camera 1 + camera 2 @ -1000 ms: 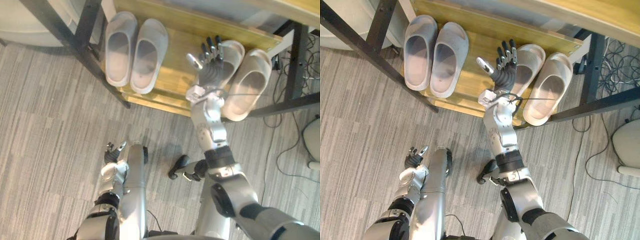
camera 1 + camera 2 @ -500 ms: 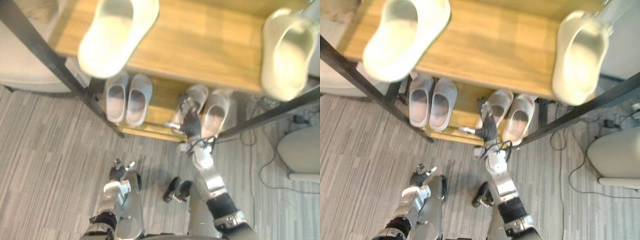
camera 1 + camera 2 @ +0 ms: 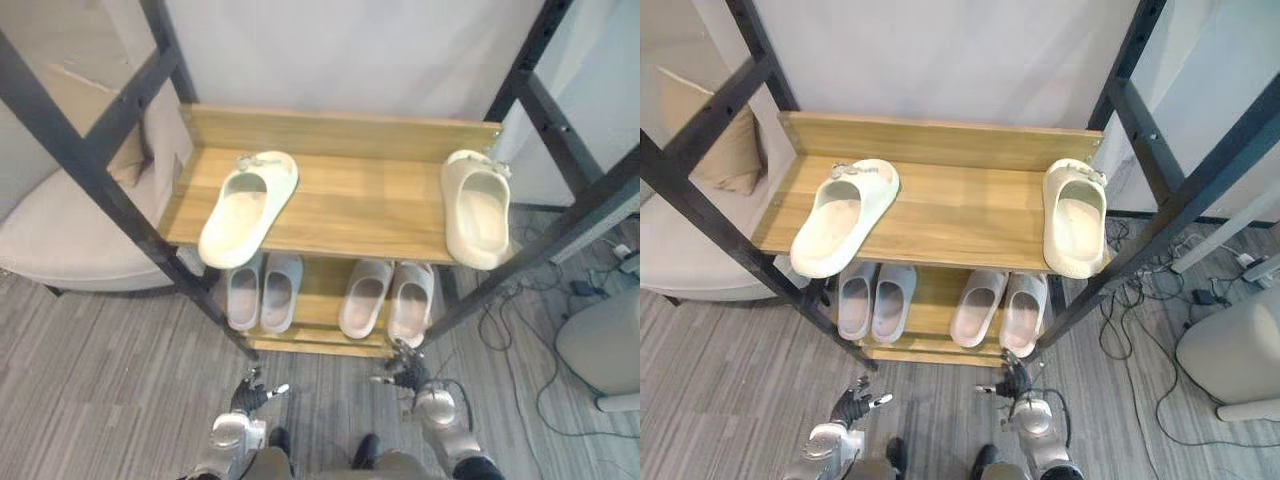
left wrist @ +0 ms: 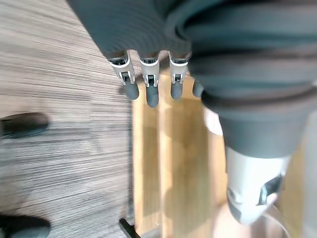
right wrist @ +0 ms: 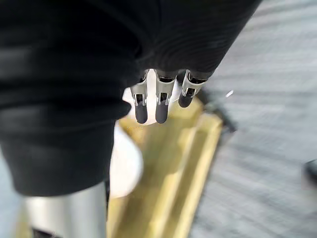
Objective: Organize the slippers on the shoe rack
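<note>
The shoe rack has two wooden shelves in a black frame (image 3: 110,200). On the upper shelf (image 3: 370,200) lie two cream slippers, far apart: one angled at the left (image 3: 248,205), one at the right edge (image 3: 477,208). On the lower shelf a grey pair (image 3: 263,292) stands beside a pale pair (image 3: 388,298). My left hand (image 3: 250,395) and right hand (image 3: 405,375) hang low in front of the rack, both open and holding nothing. In the wrist views the straight fingers (image 4: 148,84) of the left hand and those of the right (image 5: 158,101) point at the lower shelf.
A beige cushioned seat (image 3: 60,240) sits left of the rack. At the right stand a pale rounded appliance (image 3: 600,350) and loose cables (image 3: 510,310) on the grey striped floor. The rack's slanted black posts (image 3: 560,230) flank the shelves.
The camera has lifted, bringing the upper shelf into view. My right hand has drawn back from the pale slipper on the lower shelf and now hangs in front of the rack.
</note>
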You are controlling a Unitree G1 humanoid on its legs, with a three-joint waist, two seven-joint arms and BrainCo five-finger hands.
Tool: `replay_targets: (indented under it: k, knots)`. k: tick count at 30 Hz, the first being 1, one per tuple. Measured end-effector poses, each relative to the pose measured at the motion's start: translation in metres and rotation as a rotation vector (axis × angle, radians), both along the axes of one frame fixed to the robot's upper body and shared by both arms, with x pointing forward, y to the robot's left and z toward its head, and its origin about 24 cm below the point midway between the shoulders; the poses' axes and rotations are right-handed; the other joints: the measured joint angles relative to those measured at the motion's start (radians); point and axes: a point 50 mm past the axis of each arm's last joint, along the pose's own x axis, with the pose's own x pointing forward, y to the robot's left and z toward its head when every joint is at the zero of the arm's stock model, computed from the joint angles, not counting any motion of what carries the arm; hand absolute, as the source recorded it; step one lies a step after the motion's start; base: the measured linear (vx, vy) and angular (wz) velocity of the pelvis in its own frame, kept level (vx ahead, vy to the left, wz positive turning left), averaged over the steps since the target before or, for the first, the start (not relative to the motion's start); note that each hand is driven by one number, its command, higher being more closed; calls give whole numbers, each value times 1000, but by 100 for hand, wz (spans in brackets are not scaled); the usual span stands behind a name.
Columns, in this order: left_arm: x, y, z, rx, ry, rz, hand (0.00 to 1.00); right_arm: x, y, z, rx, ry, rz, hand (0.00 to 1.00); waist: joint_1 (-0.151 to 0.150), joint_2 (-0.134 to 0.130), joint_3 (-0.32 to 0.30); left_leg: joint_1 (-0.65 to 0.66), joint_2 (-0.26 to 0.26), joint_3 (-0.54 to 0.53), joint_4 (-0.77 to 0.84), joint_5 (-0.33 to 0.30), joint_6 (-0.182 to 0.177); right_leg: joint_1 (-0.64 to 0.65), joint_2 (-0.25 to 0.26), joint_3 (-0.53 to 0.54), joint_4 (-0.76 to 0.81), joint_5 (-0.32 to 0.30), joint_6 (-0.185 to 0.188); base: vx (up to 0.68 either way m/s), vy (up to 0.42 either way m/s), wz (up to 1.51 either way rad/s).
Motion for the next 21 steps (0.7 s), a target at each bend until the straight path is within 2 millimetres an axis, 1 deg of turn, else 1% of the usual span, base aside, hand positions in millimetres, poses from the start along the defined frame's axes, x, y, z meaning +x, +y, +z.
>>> replay_targets:
  k: [3, 5, 8, 10, 13, 15, 16, 18, 19, 21]
  knots:
    - [11, -14, 11, -5, -69, -84, 0, -20, -10, -15, -24, 106, -38, 0, -16, 0, -2, 23, -14, -26, -41, 26, 5, 43, 7, -23, -60, 33, 6, -37, 17, 23]
    - [16, -22, 18, -18, -112, -133, 0, -29, -13, -20, -25, 148, -53, 0, -17, 2, -3, 34, -20, -30, -54, 35, 10, 59, 8, -25, -81, 47, 6, -65, 26, 9]
    - [21, -41, 35, -63, -209, -198, 0, -45, -17, -28, -23, 209, -97, 0, -18, 15, -14, 56, -32, -45, -76, 46, 23, 89, 9, -33, -112, 63, 11, -53, 18, 8]
    - [25, -54, 54, -110, -299, -241, 0, -54, -19, -31, -25, 235, -115, 0, -19, 26, -20, 71, -39, -47, -96, 55, 27, 102, 8, -36, -130, 71, 15, -47, 17, 4]
    - [29, -71, 79, -210, -407, -285, 0, -59, -21, -34, -25, 260, -133, 0, -18, 38, -31, 77, -45, -55, -121, 69, 30, 105, 9, -41, -146, 81, 17, -42, 11, 7]
    - [28, -84, 96, -296, -470, -324, 0, -61, -22, -34, -25, 266, -142, 0, -19, 37, -35, 82, -49, -71, -123, 70, 31, 116, 10, -50, -156, 81, 16, -34, 1, 16]
    - [27, -88, 102, -328, -493, -341, 0, -63, -22, -35, -26, 271, -143, 0, -16, 37, -38, 83, -50, -72, -124, 70, 31, 116, 10, -50, -157, 81, 16, -23, 2, 10]
    - [26, -102, 123, -419, -570, -392, 0, -65, -22, -36, -26, 281, -140, 0, -6, 36, -44, 84, -51, -73, -127, 71, 32, 117, 10, -50, -157, 81, 16, -1, 1, 2]
    - [25, -106, 129, -452, -588, -404, 0, -65, -21, -36, -26, 282, -138, 0, -5, 36, -46, 85, -51, -74, -131, 72, 34, 117, 10, -50, -157, 81, 16, 0, 0, 0]
    - [23, -117, 147, -529, -649, -443, 0, -66, -20, -36, -30, 287, -122, 0, -4, 36, -59, 97, -52, -76, -151, 84, 39, 125, 13, -51, -158, 82, 18, 52, -10, 2]
